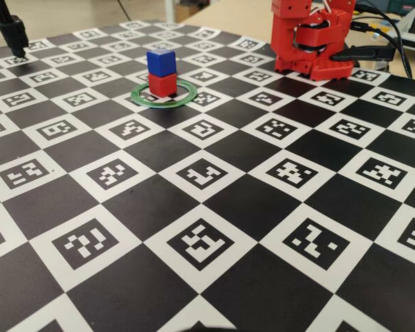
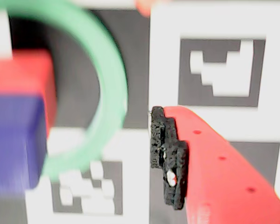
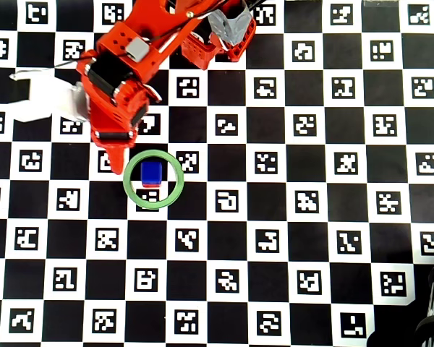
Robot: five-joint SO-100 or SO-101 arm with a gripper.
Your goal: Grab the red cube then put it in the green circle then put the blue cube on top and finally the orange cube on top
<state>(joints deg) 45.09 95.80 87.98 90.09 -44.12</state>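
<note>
Stacking looks two-thirds done: blue cube [image 1: 160, 62] sitting squarely on red cube [image 1: 162, 84], both inside green circle [image 1: 164, 94] on the chequered bench [image 1: 145, 200]. Remaining step, judging by the task: fetch orange cube and crown the pile.

End effector [image 3: 116, 168] hovering just beside the ring's outer edge in the overhead view, tip pointing down. Only one finger with its black pad [image 2: 170, 158] showing in the wrist view, with nothing against it. Cannot tell how far the jaws are parted.

Orange cube nowhere plain. Possibly the blurred orange patch [image 2: 149, 5] at the wrist view's top edge, but too cut off to be sure.

To do this well:
- Back away from the ring without brushing the stack.
- Grip the orange cube on two flat sides, low and centred.
- Approach the tower from straight above, never sideways.
- Release only once resting flat on blue, then lift vertically.
</note>
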